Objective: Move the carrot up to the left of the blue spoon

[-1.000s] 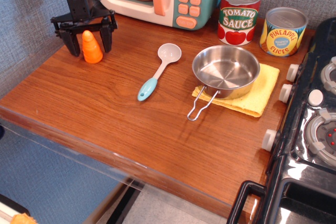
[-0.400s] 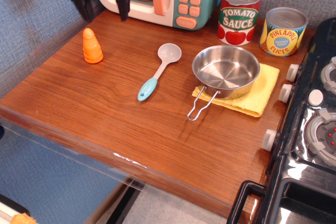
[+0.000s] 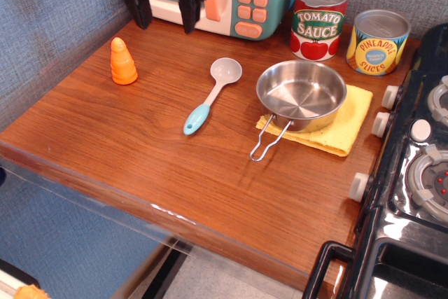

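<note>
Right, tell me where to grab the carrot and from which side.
Grip the carrot low on its wider ridged base, coming straight down from above. It stands upright with its narrow tip up, nothing close beside it, so the open gripper can probably straddle it and close across the cone.

Gripper (image 3: pixel 164 10) up high, fingers spread wide, pointing down, empty.

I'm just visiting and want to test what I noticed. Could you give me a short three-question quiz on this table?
1. True or false: the gripper holds the carrot.
2. What sits under the steel pan?
3. The carrot stands: A) left of the blue spoon, B) inside the pan, C) between the cans.

Key:
1. False; it is open, apart from the carrot.
2. A yellow cloth.
3. A.
</note>
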